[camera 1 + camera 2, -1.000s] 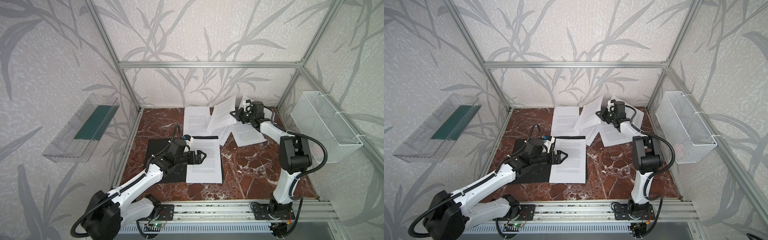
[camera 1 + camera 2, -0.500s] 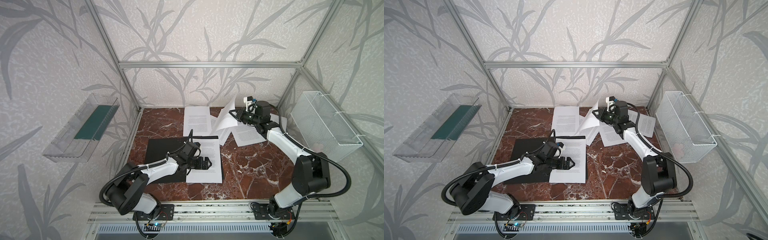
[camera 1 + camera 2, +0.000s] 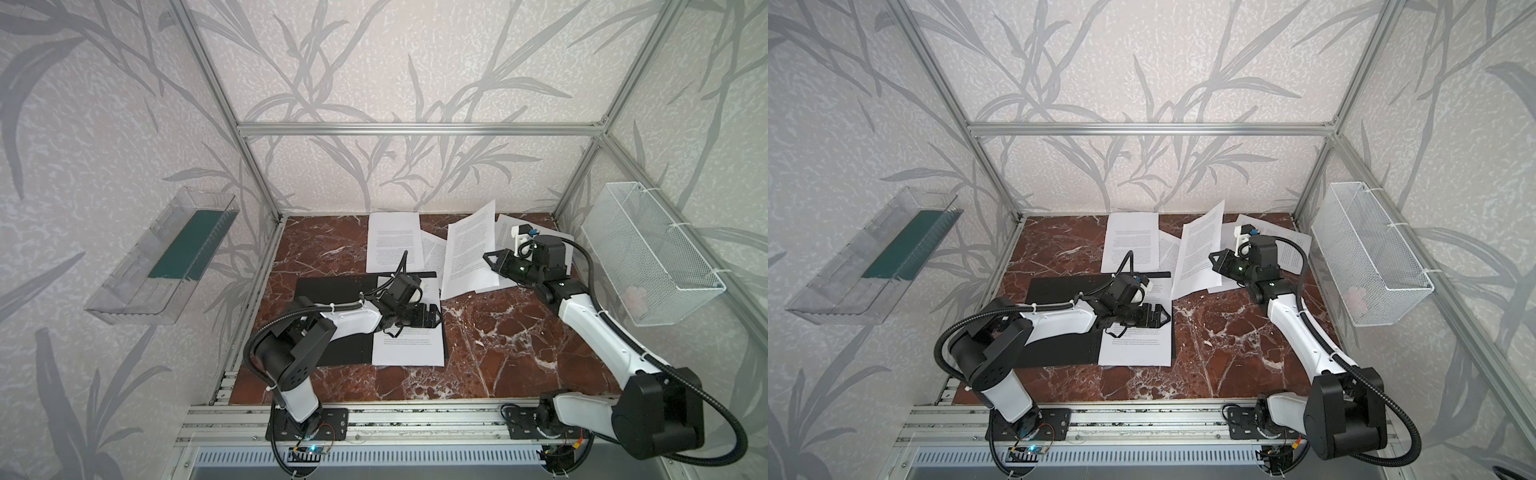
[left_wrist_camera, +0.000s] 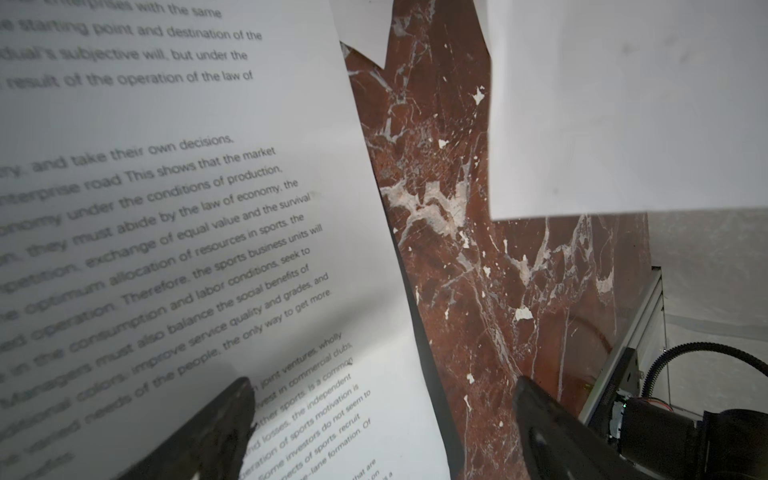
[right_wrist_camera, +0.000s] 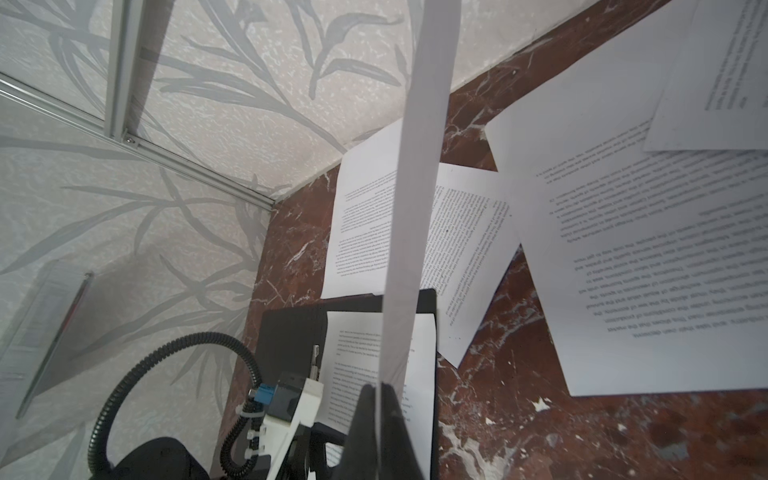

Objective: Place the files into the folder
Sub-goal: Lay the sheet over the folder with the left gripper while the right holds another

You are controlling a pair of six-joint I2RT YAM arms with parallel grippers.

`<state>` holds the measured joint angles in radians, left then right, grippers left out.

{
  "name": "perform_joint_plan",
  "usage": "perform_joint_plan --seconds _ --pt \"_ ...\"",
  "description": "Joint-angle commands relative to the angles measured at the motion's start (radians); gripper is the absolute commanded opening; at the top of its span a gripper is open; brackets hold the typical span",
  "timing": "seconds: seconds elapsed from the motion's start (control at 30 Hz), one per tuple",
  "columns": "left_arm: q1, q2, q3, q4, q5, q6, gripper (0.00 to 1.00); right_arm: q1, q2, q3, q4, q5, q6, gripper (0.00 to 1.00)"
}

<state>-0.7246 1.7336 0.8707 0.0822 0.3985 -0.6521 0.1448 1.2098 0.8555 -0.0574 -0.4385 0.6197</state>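
Red marble tabletop [image 3: 519, 340]: our right gripper [image 3: 489, 258] pinches a printed white sheet [image 3: 469, 249] nearly upright. Our left gripper [image 3: 436, 317] gapes over the black folder [image 3: 332, 286] edge.

Pale leaf-patterned walls [image 3: 374, 62], aluminium frame [image 3: 415, 129], red-brown marble floor [image 3: 519, 340], clear tray [image 3: 124, 307] on left wall, white wire basket [image 3: 648, 266] on right wall

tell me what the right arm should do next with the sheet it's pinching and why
Probably carry it across and lower it over the folder. The right gripper is shut on a lifted sheet that stands on edge just past the folder's right side. A filed sheet lies inside, and the left gripper is open above it.
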Motion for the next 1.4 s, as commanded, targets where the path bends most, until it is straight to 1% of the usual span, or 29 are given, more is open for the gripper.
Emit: perform_joint_plan --seconds 0.0,0.17,0.27,0.5,0.8,1.0,1.23,1.37 --pt "-0.003 0.034 0.027 0.012 -0.018 -0.016 0.97 0.0 -0.113 -0.07 -0.049 0.082 -0.072 0.0" --pt "-0.001 0.06 0.051 -0.01 -0.045 -0.015 0.97 0.001 -0.223 -0.195 -0.063 0.173 -0.075 0.0" --pt "-0.002 0.064 0.057 -0.026 -0.071 -0.014 0.97 0.001 -0.228 -0.229 -0.02 0.168 -0.059 0.0" --pt "0.008 0.061 0.073 -0.052 -0.096 -0.008 0.97 0.017 -0.151 -0.223 0.013 0.119 -0.052 0.0" --pt "0.038 0.071 0.106 -0.09 -0.116 0.007 0.97 0.033 -0.15 -0.214 0.004 0.12 -0.063 0.0" --pt "0.073 0.102 0.133 -0.099 -0.101 0.006 0.97 0.036 -0.138 -0.209 0.003 0.106 -0.063 0.0" --pt "0.103 0.089 0.155 -0.126 -0.089 0.021 0.97 0.037 -0.14 -0.204 -0.004 0.102 -0.067 0.0" --pt "0.104 0.091 0.164 -0.119 -0.045 0.024 0.97 0.037 -0.144 -0.202 -0.008 0.104 -0.067 0.0"
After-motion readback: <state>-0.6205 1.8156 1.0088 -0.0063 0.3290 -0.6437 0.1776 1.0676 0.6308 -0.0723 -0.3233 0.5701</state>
